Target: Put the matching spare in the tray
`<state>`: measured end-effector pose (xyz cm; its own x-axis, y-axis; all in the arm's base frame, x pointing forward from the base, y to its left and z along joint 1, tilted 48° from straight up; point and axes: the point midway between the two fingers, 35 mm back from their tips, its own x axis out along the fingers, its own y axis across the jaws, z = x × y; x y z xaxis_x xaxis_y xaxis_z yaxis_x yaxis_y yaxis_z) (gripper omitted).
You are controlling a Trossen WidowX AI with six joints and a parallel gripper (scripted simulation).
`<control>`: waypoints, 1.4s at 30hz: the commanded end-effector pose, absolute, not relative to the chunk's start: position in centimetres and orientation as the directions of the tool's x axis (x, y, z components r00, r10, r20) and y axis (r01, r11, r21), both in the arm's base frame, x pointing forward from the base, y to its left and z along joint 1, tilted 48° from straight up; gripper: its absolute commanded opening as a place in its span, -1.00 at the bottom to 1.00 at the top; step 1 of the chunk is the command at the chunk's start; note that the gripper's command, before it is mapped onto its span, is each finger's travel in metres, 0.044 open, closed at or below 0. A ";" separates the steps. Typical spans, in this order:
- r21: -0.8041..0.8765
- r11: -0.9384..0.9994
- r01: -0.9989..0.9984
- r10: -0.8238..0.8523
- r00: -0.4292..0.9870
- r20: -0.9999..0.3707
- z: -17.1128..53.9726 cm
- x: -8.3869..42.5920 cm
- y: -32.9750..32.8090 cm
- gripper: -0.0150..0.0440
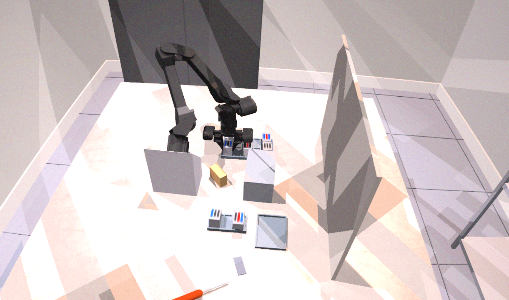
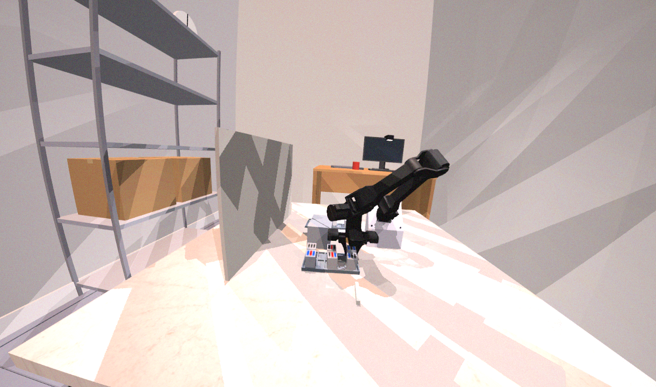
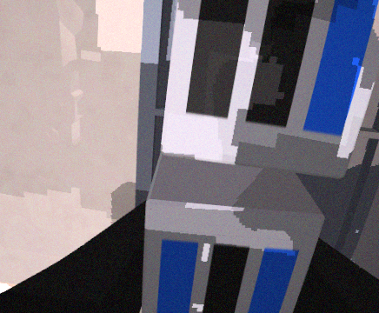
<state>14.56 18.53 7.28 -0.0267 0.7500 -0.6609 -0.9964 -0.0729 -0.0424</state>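
My gripper (image 1: 228, 146) (image 2: 351, 251) (image 3: 212, 218) is shut on a grey spare (image 1: 228, 141) (image 3: 228, 278) with blue, black and blue bars, at one end of the far rack (image 1: 233, 157) (image 2: 330, 271). Whether it is clear of the rack floor I cannot tell. A black-black-blue spare (image 3: 259, 78) stands right behind it. Other striped spares stand farther along the rack. The flat tray (image 1: 278, 223) is empty, beside the near rack (image 1: 226, 230), which bears a blue-black-black spare (image 1: 215, 217) and a black-red-blue spare (image 1: 239, 219). No code shows on the mounted unit, which I cannot pick out surely.
A grey box (image 1: 259, 167) stands between the far rack and the tray. Another grey box (image 1: 176, 173) stands by the arm's base, with a yellow block (image 1: 218, 175) between them. A tall panel (image 1: 345, 156) (image 2: 253, 192) rises at the right in the top view. A screwdriver (image 1: 190, 295) lies in front.
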 end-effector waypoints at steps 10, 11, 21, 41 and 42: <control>-0.044 -0.076 -0.996 0.737 -0.026 -0.676 9.7 15.2 15.2 -0.49; -0.044 -0.076 -0.996 0.737 -0.026 -0.676 10.0 15.2 14.9 -0.49; -0.041 -0.069 -0.997 0.747 -0.024 -0.665 12.4 14.8 12.6 -0.49; -0.036 -0.068 -0.997 0.735 -0.025 -0.678 15.5 15.7 8.4 -0.49; -0.036 -0.068 -0.997 0.736 -0.025 -0.676 15.8 15.7 8.2 -0.49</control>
<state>15.61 8.98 14.98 -0.0245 0.7354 -0.6772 -0.9976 -0.0623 -0.0315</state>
